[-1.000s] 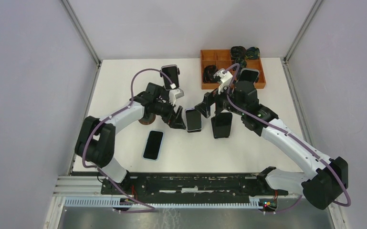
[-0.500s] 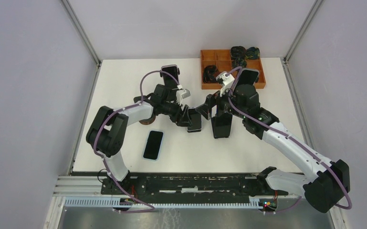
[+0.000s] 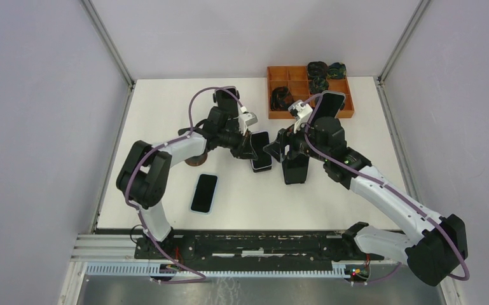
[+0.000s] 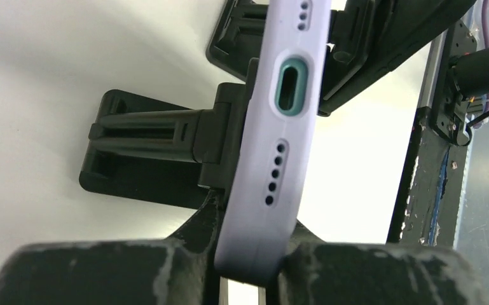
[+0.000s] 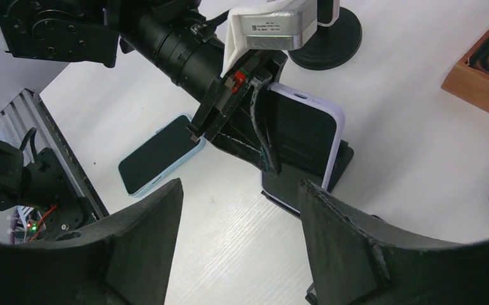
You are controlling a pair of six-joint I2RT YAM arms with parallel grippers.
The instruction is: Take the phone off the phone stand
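Observation:
The phone (image 3: 261, 151), in a lilac case, leans on a black phone stand (image 5: 342, 160) near the middle of the table. My left gripper (image 3: 252, 147) is shut on the phone's edge. In the left wrist view the lilac phone (image 4: 278, 127) is pinched at its lower end between my two fingers (image 4: 133, 273), with the phone stand (image 4: 146, 152) right behind it. My right gripper (image 3: 280, 148) hovers just right of the phone, open and holding nothing. In the right wrist view the right gripper (image 5: 238, 248) looks down at the phone (image 5: 300, 143).
A phone in a light blue case (image 3: 205, 192) lies flat at front left. Another phone on a round-based stand (image 3: 226, 101) stands at the back, and a third (image 3: 332, 101) by the wooden tray (image 3: 342, 114). A black stand (image 3: 294, 169) sits under my right arm.
My left gripper moved right onto the phone and closed on it. My right gripper came closer to the phone and its jaws narrowed somewhat.

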